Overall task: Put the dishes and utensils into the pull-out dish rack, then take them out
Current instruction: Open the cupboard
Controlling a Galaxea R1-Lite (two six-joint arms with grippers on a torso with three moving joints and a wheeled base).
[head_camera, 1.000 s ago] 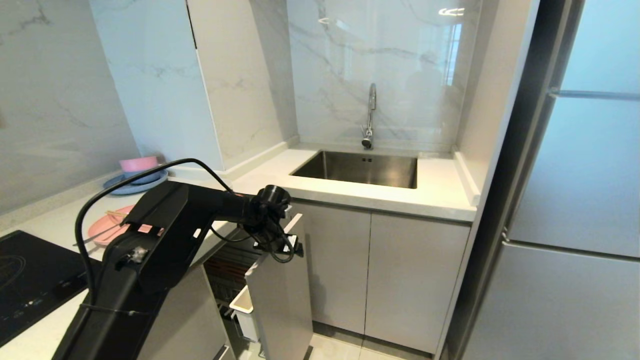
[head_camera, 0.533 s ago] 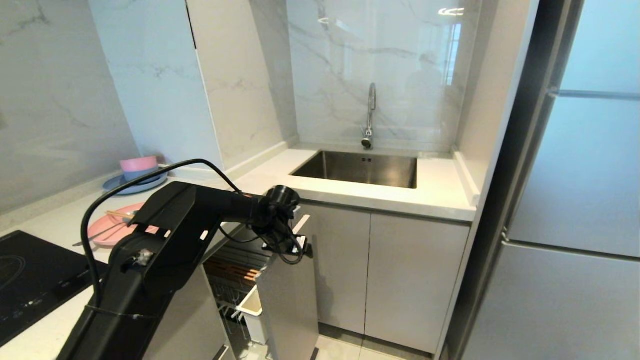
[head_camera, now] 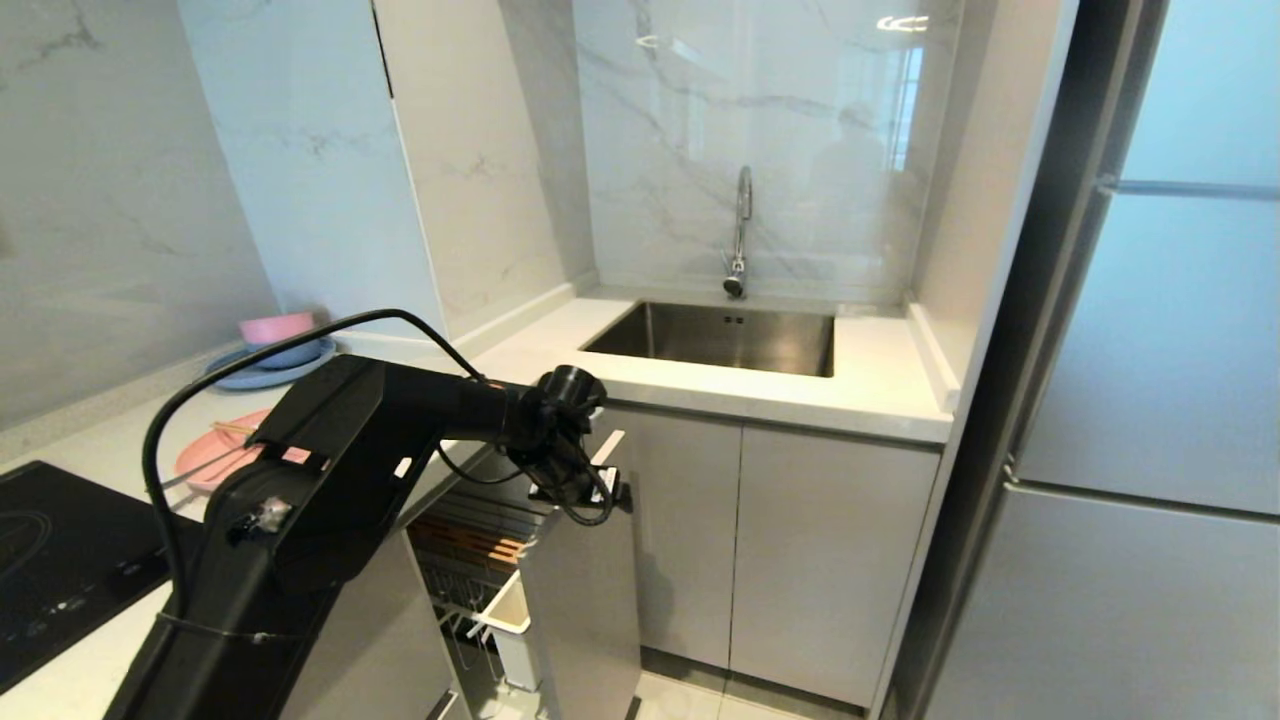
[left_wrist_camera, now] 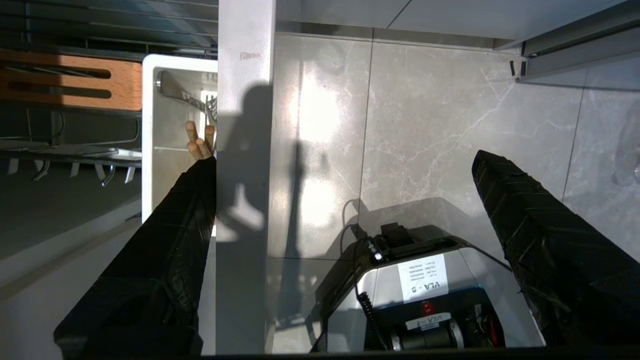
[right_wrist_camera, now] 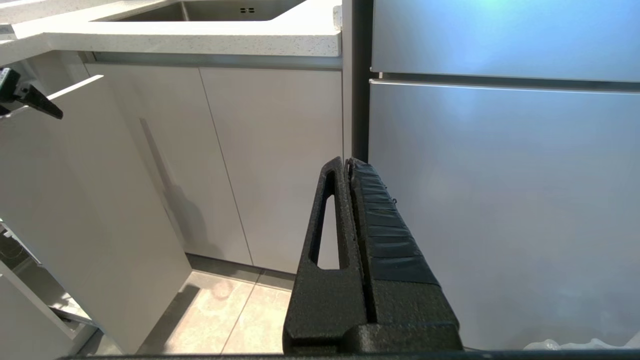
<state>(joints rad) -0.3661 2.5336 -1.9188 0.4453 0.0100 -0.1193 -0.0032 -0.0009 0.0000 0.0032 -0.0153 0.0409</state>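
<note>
The pull-out dish rack (head_camera: 575,590) stands partly drawn out under the counter, showing its wooden insert (left_wrist_camera: 70,82) and white caddy (left_wrist_camera: 167,130). My left gripper (head_camera: 600,490) (left_wrist_camera: 344,160) is open and straddles the top edge of the grey front panel (left_wrist_camera: 245,125). One finger (left_wrist_camera: 185,220) is inside against the panel, the other outside over the floor. The pink plate (head_camera: 205,455) lies on the counter with chopsticks (head_camera: 232,430) and a grey spoon (head_camera: 192,474), partly behind my arm. The white bowl is out of view. My right gripper (right_wrist_camera: 348,162) is shut and empty, parked low before the fridge.
Wooden stick ends (left_wrist_camera: 199,141) and a metal utensil (left_wrist_camera: 180,90) stand in the caddy. Stacked pink and blue bowls (head_camera: 275,335) sit on a blue-grey plate at the back left. A sink (head_camera: 715,340), a black hob (head_camera: 50,560), a fridge (head_camera: 1150,400) and my own base (left_wrist_camera: 430,300) surround the rack.
The rack has slid further out of the cabinet, and my left gripper has moved with its front panel, toward the right in the head view.
</note>
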